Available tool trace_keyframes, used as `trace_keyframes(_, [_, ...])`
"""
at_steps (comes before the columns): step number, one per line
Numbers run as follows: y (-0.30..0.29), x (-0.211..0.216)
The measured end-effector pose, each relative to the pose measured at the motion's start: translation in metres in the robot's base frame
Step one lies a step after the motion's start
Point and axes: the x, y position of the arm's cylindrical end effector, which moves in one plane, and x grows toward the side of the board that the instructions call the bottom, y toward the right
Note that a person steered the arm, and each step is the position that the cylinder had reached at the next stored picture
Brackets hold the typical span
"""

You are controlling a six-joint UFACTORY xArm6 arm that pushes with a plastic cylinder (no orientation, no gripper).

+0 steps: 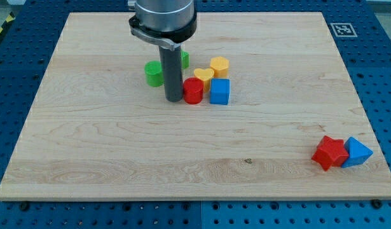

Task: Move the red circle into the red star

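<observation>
The red circle [194, 90] is a short red cylinder near the board's upper middle. My tip [174, 99] stands right against its left side, touching or almost touching it. The red star [329, 152] lies far off at the view's lower right, near the board's right edge, with a blue triangular block [356, 152] touching its right side. The blue cube [220, 91] sits directly to the right of the red circle, between it and the star's direction.
A yellow heart [204, 75] and a yellow hexagon-like block [219, 66] sit just above the red circle. A green cylinder [154, 73] stands left of my rod; another green block [184, 60] peeks out behind it. The wooden board [119, 159] lies on a blue perforated table.
</observation>
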Motion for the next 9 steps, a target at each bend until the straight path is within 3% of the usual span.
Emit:
trace_keyframes(2, [0.029,-0.015])
trace_keyframes(5, [0.053,0.028])
trace_keyframes(9, [0.158,0.091])
